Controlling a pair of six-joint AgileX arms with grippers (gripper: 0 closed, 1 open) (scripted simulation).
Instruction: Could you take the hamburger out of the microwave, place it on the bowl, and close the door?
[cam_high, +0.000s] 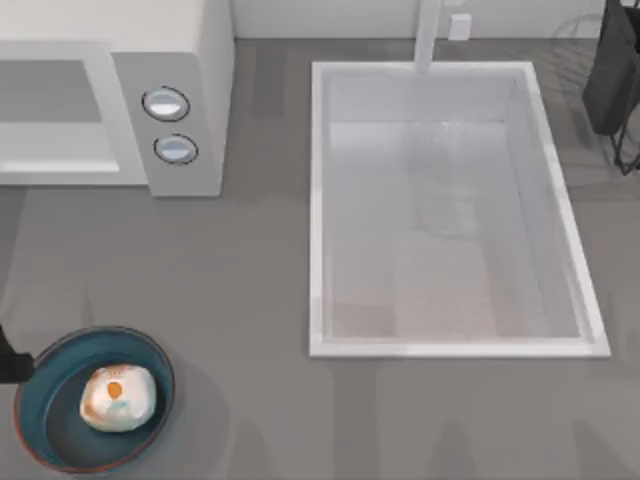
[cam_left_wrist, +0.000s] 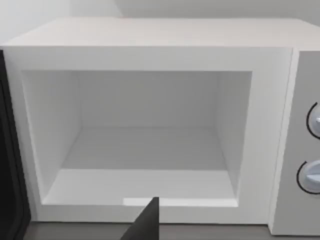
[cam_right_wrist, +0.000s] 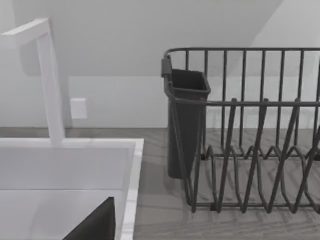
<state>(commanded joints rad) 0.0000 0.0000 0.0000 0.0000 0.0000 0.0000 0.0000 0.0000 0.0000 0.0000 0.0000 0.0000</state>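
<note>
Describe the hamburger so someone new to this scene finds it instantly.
Start at the white sink in the middle of the table, then look to the near left corner for the dark teal bowl. The hamburger is the pale cream lump with an orange spot lying inside it.

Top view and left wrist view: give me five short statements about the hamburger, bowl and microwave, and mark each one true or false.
1. The hamburger lies in the bowl. True.
2. The microwave has food inside. False: its cavity is bare in the left wrist view.
3. The microwave door is shut. False: it stands open at the cavity's side.
4. The bowl sits inside the sink. False: it rests on the counter near the top view's lower left corner, apart from the sink.
5. Two round knobs sit on the microwave's grey panel. True.
</note>
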